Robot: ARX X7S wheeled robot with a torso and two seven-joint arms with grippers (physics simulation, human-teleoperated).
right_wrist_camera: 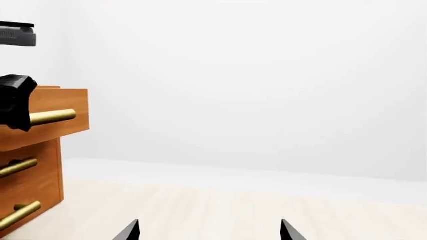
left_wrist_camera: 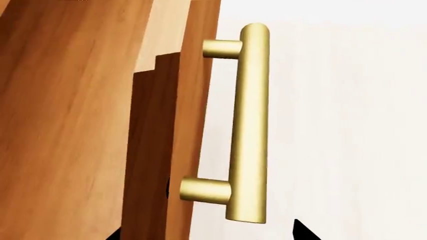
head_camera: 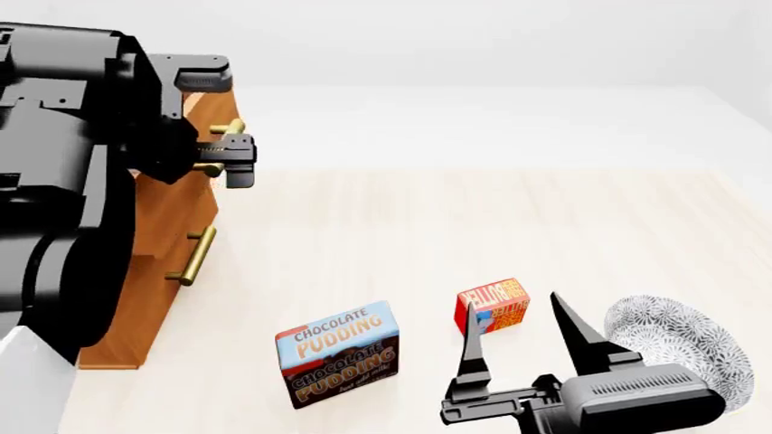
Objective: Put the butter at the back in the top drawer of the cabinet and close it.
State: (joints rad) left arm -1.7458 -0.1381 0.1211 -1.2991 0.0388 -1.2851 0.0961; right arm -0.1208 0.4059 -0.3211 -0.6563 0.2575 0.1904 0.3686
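The butter (head_camera: 493,305), a small red box with orange panels, lies on the floor just beyond my right gripper (head_camera: 525,339), which is open and empty; only its fingertips show in the right wrist view (right_wrist_camera: 209,231). The cabinet (head_camera: 169,226) stands at the left. Its top drawer (right_wrist_camera: 60,112) is pulled out a little past the lower drawers. My left gripper (head_camera: 241,158) is open at the top drawer's brass handle (left_wrist_camera: 250,125). The handle lies ahead between the spread fingertips (left_wrist_camera: 298,231), which do not close on it.
A blue-and-brown Chocolate Pudding box (head_camera: 338,353) lies on the floor left of the butter. A patterned white bowl (head_camera: 663,336) sits at the right, beside my right wrist. The two lower drawers (right_wrist_camera: 27,185) are shut. My left arm hides much of the cabinet.
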